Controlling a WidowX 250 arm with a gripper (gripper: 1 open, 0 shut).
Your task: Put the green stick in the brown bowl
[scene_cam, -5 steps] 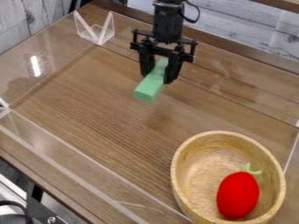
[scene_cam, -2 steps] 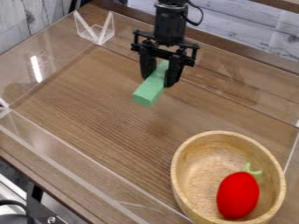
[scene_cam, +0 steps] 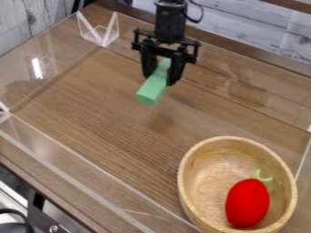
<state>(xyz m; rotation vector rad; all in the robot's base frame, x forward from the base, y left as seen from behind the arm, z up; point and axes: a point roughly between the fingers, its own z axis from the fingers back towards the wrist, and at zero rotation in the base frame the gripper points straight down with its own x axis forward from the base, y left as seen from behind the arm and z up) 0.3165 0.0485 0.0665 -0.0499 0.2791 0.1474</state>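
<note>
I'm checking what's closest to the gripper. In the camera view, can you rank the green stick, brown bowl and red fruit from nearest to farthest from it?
1. Green stick: in the gripper, at the upper middle.
2. Brown bowl: lower right; its near rim comes next.
3. Red fruit: inside the bowl, at its lower right, farthest.

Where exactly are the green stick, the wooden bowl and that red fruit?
green stick (scene_cam: pixel 152 88): camera view, its lower half below the gripper fingers.
brown bowl (scene_cam: pixel 202 158): camera view, left part of the thick rim.
red fruit (scene_cam: pixel 248 201): camera view, middle of its rounded body.
</note>
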